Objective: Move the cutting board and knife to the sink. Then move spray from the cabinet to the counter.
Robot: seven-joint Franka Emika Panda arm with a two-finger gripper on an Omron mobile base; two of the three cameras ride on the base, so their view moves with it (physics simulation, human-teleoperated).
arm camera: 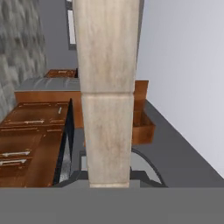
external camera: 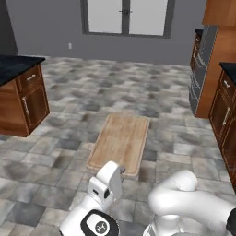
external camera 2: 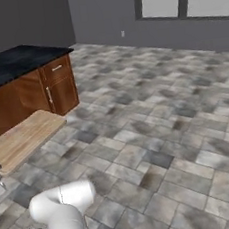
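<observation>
The gripper (external camera: 122, 169) is clenched on the near short edge of the cutting board (external camera: 120, 140), a light-tan wooden slab with rounded corners, held flat in the air above the grey tiled floor (external camera: 138, 87). No writing is legible.

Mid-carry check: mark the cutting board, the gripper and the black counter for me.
cutting board (external camera: 120, 142), left base view, middle of its top face.
gripper (external camera: 120, 169), left base view, at the board's near edge.
counter (external camera 2: 15, 62), right base view, bare black top.
</observation>
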